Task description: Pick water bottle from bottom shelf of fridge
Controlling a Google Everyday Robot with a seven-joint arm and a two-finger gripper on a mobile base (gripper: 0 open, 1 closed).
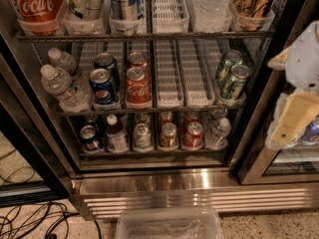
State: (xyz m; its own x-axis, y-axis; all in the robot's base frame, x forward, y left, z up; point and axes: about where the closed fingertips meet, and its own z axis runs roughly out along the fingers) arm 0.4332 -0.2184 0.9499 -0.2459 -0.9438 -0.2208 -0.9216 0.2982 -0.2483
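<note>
The fridge (249, 148) stands open in front of me, with its black frame and shiny steel base. The bottom shelf (149, 152) holds a row of cans in white lane trays. The water bottle (218, 132), small, clear and white-capped, stands at the right end of that row. A white-capped bottle with dark drink (116, 134) stands toward the left. My gripper (291, 103), white with beige parts, hangs at the right edge of the view, outside the fridge. It is to the right of the water bottle and a little above it, and it holds nothing.
The middle shelf holds two larger clear bottles (60, 86) at the left, Pepsi and Coca-Cola cans (137, 86), and green cans (232, 81) at the right. A clear plastic bin (169, 225) sits on the floor below. Cables (30, 218) lie at the lower left.
</note>
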